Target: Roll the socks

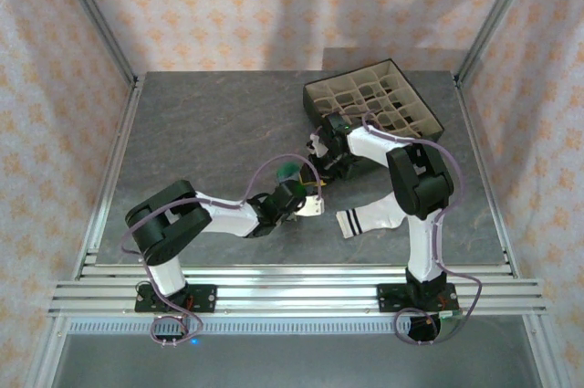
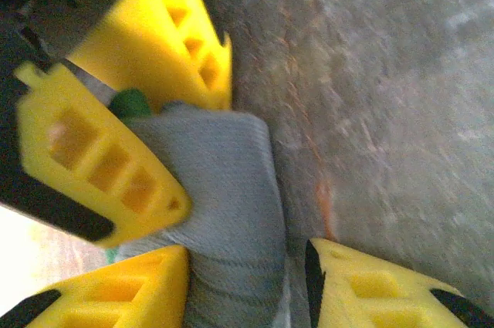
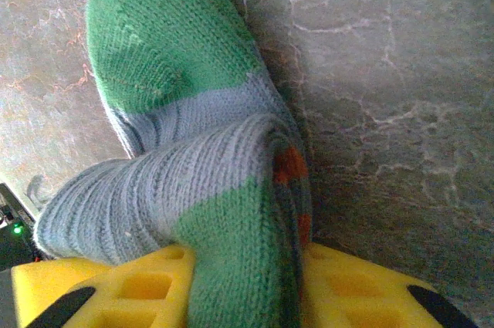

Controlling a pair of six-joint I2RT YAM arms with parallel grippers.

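Grey-blue knitted sock with green toe and orange heel [image 3: 193, 174] folded over itself, mid-table on the grey stone-look table [image 1: 210, 123]. Right gripper [image 3: 243, 282] fingers clenched on the sock. Left gripper [image 2: 247, 282] fingers straddle the same sock, loose: one touching, the other just off. White sock with black cuff stripes [image 1: 374, 216] flat near front edge, beside right arm. Dark box of beige grid compartments [image 1: 370, 100] skewed at far right corner. Open room: left half, far left.

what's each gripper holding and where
Right gripper pinches the grey-blue sock at its folded part by the orange heel; left gripper straddles its grey part, grip unclear.
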